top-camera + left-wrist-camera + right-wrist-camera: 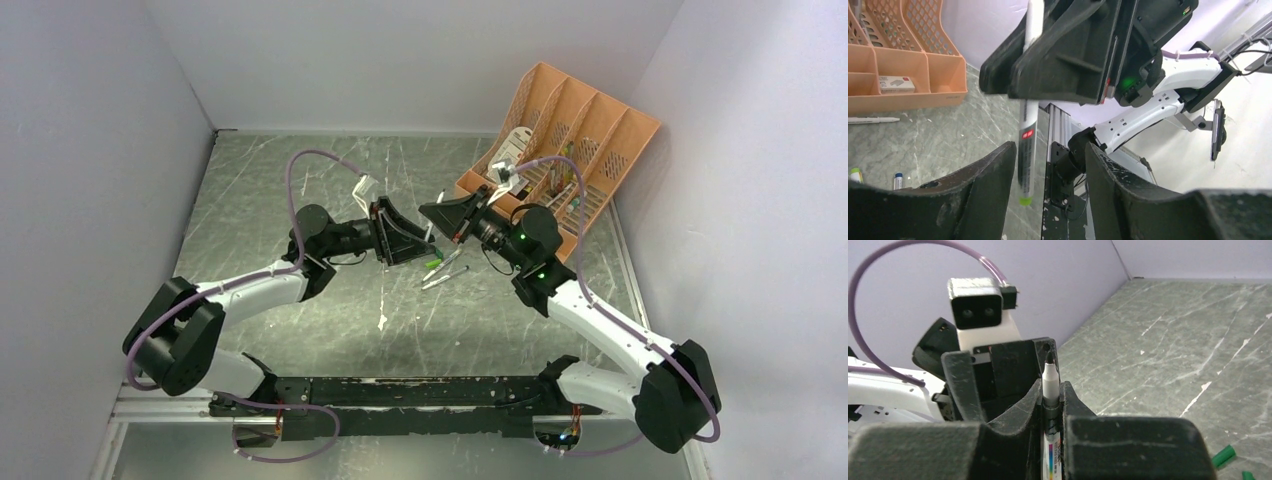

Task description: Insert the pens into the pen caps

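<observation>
White and thin, one pen (1050, 377) is pinched tight in the right end effector (1051, 392). Its dark tip points up and away from the right wrist camera.

Both end effectors are up off the bench (300, 180), near its middle. They face each other, nose to nose.

The left end effector has its two fingers (983, 187) spread wide apart. In the left wrist view, the pen held by the other arm runs up and down across the gap. I cannot tell if it touches either finger. Its low end in that view shows a bit of green.

Two green caps (1223, 456) lie on the bench near each other, at the low right of the right wrist view.

From above, two more pens (443, 272) lie side by side on the bench, just below the end effectors. A spot of green sits right beside them.

An orange organizer (590, 120) stands at the far right of the bench, behind the right arm. It has paper and other small things in its slots.
</observation>
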